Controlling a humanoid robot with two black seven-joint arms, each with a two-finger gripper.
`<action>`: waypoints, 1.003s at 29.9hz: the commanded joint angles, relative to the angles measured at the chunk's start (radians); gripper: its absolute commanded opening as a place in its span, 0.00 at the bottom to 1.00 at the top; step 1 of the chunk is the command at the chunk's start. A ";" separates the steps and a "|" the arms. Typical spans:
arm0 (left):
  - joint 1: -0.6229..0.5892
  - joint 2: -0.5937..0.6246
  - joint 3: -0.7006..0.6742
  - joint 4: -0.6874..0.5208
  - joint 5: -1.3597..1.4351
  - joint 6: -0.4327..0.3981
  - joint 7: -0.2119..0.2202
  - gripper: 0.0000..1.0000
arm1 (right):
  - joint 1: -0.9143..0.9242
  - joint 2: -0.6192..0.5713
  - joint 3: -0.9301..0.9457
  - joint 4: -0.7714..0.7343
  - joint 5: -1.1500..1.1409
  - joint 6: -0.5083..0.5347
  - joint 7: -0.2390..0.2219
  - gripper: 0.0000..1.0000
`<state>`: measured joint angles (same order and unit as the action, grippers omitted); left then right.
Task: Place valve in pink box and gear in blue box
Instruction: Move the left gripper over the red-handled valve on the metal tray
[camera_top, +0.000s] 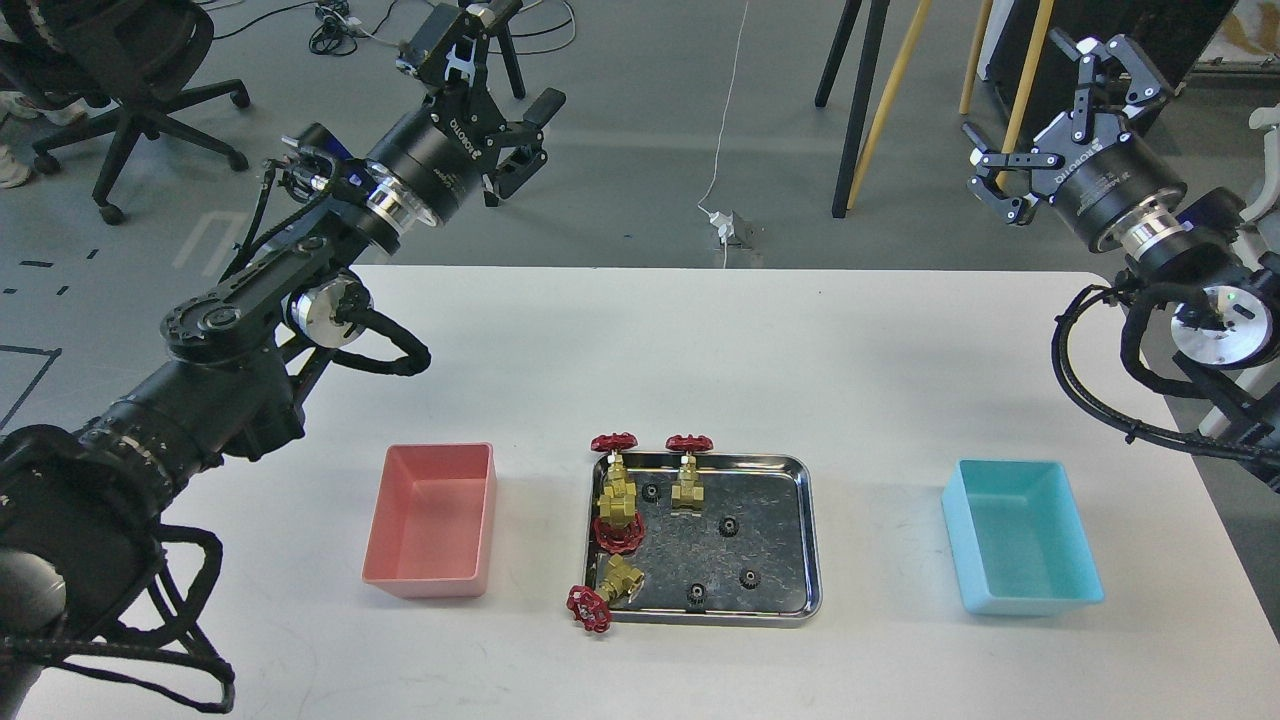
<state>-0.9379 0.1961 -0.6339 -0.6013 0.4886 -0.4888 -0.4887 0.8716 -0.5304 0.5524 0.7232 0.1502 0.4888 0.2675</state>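
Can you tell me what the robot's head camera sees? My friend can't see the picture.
A steel tray on a white table holds four valves and four black gears, with an empty pink box left and blue box right. The left claw and right claw hang open above.

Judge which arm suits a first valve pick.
Probably the left: the valves crowd the tray's left side, toward the pink box and the left gripper.
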 joint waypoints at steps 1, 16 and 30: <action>-0.001 0.006 0.002 0.000 -0.001 0.000 0.000 1.00 | 0.003 0.009 0.003 -0.025 0.000 0.000 -0.001 1.00; 0.060 0.035 -0.004 -0.231 -0.027 0.000 0.000 1.00 | 0.227 -0.003 -0.026 -0.137 0.002 0.000 -0.054 1.00; -0.402 0.335 0.871 -0.512 0.405 0.443 0.000 0.99 | 0.185 -0.020 -0.025 -0.153 0.002 0.000 -0.060 1.00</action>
<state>-1.1774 0.4844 -0.0015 -1.1048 0.8241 -0.1383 -0.4886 1.0733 -0.5385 0.5268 0.5713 0.1519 0.4887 0.2070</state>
